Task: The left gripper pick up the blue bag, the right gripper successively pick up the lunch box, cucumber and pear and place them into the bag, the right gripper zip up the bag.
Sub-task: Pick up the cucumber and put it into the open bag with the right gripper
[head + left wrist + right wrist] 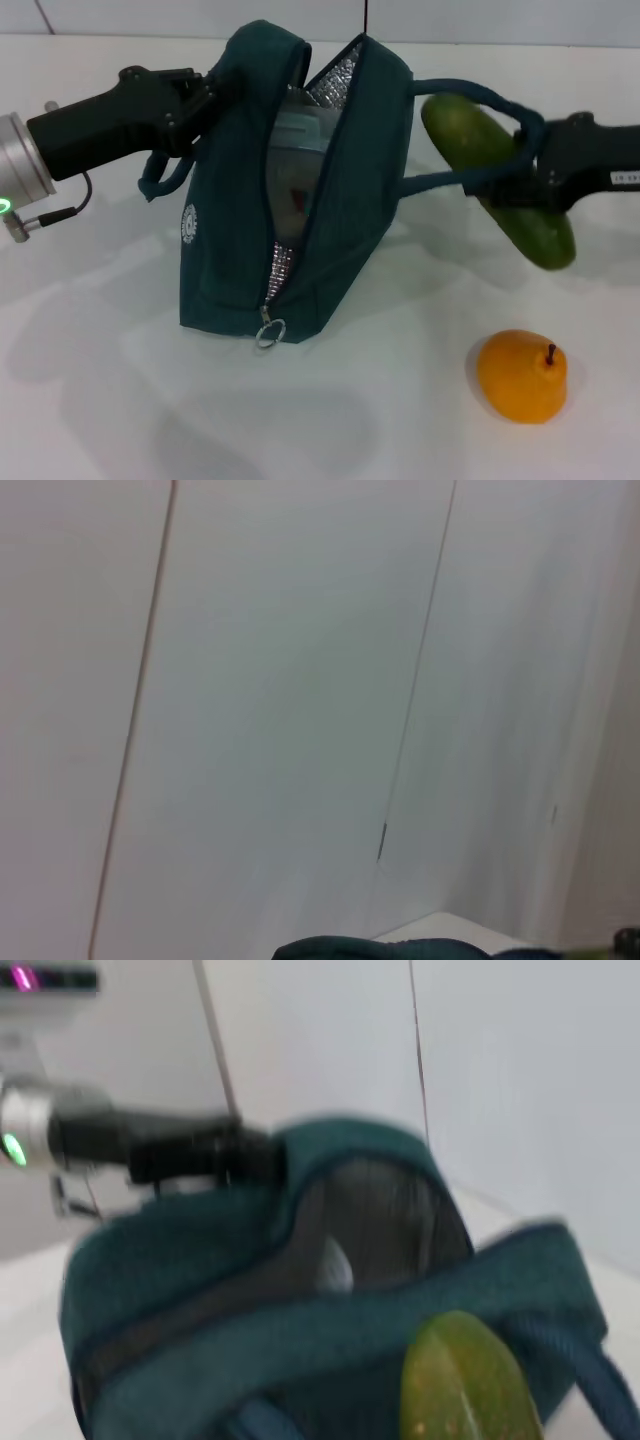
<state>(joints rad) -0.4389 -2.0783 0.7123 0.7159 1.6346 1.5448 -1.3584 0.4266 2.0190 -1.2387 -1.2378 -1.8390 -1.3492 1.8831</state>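
Plain white counter point(120, 400), pale panelled wall behind. Dark teal-blue ribbed fabric bag point(300, 200), upright on counter, unzipped, silver foil lining showing; clear plastic lunch box point(298, 165) inside. Black left pincer point(195, 100) on silver wrist, clamped on bag's left rim. Black right pincer point(540, 165) grips long dark green cucumber point(495, 180), beside bag's right handle. Orange-yellow pear point(522, 376) on counter, front right.

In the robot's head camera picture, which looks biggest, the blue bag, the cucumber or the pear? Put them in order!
1. The blue bag, by far the biggest.
2. The cucumber, long, held up in the right claw.
3. The pear, smallest, though it sits nearer the camera.
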